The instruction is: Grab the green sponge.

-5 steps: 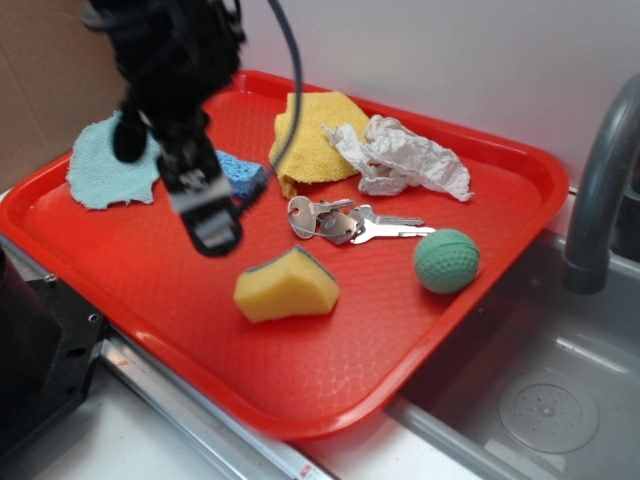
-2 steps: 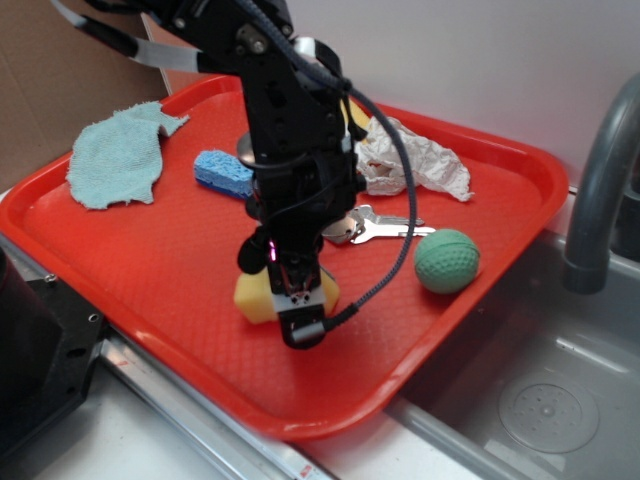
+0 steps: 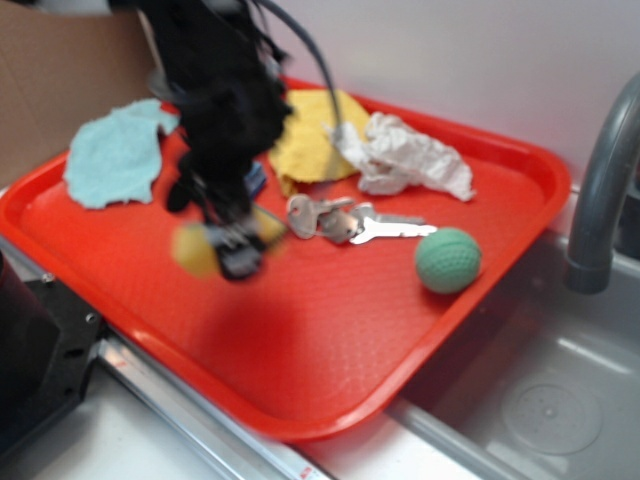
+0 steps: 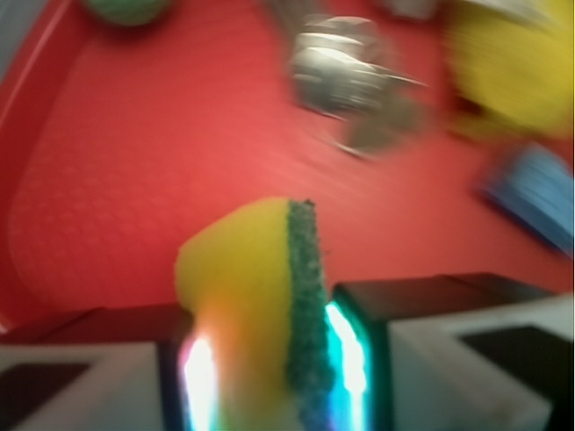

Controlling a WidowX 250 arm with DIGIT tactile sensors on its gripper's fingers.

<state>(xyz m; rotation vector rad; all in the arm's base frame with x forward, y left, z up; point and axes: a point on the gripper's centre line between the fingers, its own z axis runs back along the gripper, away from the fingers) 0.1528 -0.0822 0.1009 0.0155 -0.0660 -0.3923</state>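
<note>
The green sponge [image 4: 256, 296] is a yellow foam block with a dark green scouring layer on one face. It sits squeezed between my two fingers in the wrist view. My gripper [image 4: 269, 359] is shut on it. In the exterior view the gripper [image 3: 232, 250] is blurred and holds the sponge [image 3: 195, 250] above the left part of the red tray [image 3: 330, 350], clear of its floor. The arm hides part of the sponge.
On the tray lie a light blue cloth [image 3: 115, 155], a yellow cloth [image 3: 310, 135], crumpled white paper [image 3: 415, 155], keys [image 3: 345, 220], a green dimpled ball [image 3: 447, 260] and a blue sponge [image 4: 530, 193]. A sink and grey faucet [image 3: 600, 190] stand at the right.
My gripper came down over the sponge at the tray's middle, shut on it, and has lifted it up and to the left. The spot where the sponge lay is now bare.
</note>
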